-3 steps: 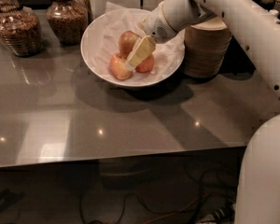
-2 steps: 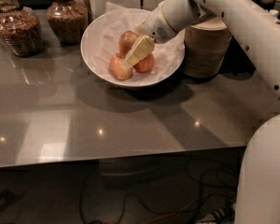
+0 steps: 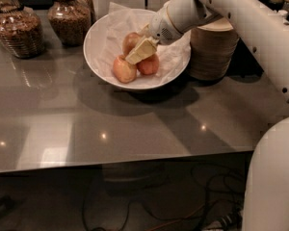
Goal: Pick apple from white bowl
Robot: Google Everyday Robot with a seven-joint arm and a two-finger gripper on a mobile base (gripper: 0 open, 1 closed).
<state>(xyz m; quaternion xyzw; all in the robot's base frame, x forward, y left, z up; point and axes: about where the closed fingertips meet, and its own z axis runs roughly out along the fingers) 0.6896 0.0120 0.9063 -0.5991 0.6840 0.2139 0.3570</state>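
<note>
Pincer hangs low inside the white bowl by the worktop's far edge; whether it grips anything I cannot tell. Just behind it, on crumpled paper, lies the apple, with two smaller apples in front. Stacked paper bowls stand just to the right, and filled jars occupy the far left corner.

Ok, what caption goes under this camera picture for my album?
Robot gripper down at the big dull-red apple in the wide white paper-lined bowl.
</note>
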